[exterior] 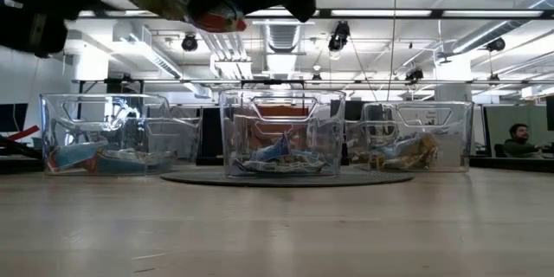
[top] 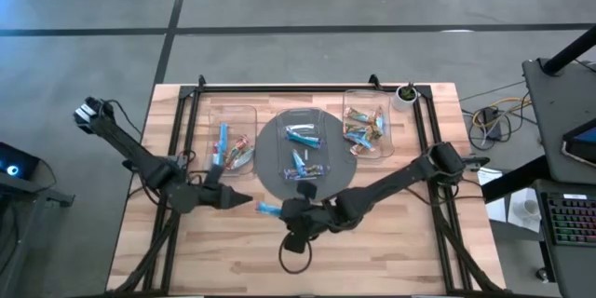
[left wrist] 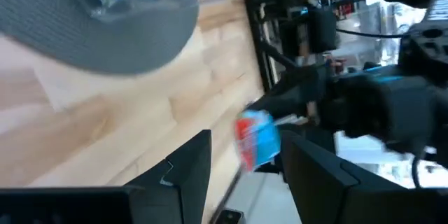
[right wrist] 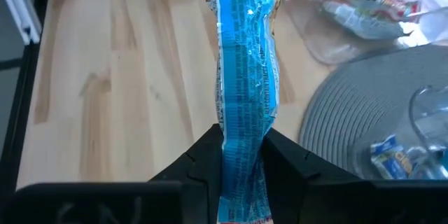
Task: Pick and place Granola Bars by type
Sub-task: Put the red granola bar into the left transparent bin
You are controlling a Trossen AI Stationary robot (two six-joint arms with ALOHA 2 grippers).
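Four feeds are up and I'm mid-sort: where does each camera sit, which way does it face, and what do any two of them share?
High: overhead, straight down on three clear trays, both arms visible.
Low: table height, level across the trays, grippers overhead.
Left wrist: past the open left gripper toward the right arm.
Right wrist: past the right gripper, shut on a light-blue bar, toward the grey plate.
Shared: that bar shows in every view.

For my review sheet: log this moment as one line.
right gripper: shut on blue bar, lifted near grey plate | left gripper: open, facing it | trays: bars inside
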